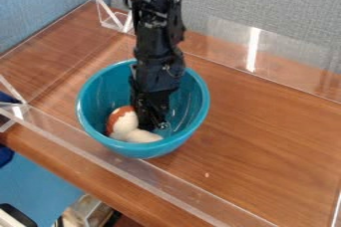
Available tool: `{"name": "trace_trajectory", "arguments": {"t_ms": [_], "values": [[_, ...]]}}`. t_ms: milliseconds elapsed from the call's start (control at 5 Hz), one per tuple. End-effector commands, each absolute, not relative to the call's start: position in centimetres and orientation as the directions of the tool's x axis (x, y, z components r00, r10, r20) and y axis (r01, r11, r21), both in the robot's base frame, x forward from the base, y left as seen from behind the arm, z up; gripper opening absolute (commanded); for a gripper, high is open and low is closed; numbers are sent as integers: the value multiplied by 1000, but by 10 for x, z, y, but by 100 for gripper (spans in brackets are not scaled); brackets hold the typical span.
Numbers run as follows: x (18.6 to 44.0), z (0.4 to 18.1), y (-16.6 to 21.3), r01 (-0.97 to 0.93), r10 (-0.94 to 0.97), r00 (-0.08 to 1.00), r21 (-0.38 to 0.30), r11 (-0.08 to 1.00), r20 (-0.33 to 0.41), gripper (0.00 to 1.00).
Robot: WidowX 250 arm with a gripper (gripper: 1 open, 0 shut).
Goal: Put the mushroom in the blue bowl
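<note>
The blue bowl (104, 93) stands on the wooden table near its front left. Inside it, low against the bottom, lies the mushroom (128, 123), its reddish-brown cap to the left and its cream stem pointing right. My gripper (155, 121) reaches straight down into the bowl and is at the mushroom's cap. The black arm hides the bowl's far right wall.
A clear acrylic wall (253, 47) runs along the back and another along the table's front edge (200, 206). A small clear acrylic bracket (118, 17) sits at the back left. Brown wood tabletop (273, 121) spreads to the right of the bowl.
</note>
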State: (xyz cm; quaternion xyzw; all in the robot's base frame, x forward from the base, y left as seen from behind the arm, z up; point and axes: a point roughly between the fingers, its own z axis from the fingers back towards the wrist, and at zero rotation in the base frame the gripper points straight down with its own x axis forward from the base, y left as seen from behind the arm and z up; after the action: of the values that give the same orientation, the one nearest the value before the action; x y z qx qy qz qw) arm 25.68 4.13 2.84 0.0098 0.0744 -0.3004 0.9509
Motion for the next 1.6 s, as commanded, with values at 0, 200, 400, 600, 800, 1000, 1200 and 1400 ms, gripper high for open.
{"name": "trace_trajectory", "arguments": {"t_ms": [0,200,400,600,800,1000,1200,1400], "values": [[256,28,50,543,-540,832,-13,840,-129,100],[251,24,50,523,-521,844,-20,852,-127,100],[249,24,42,509,-508,852,-29,860,-124,100],[247,24,35,495,-496,860,-37,868,-120,100],[252,22,42,508,-510,852,-45,860,-117,100],[257,20,49,521,-523,844,-53,852,-114,100],[262,18,56,534,-537,836,-61,843,-111,100],[260,19,59,532,-536,837,-68,844,-109,100]]}}
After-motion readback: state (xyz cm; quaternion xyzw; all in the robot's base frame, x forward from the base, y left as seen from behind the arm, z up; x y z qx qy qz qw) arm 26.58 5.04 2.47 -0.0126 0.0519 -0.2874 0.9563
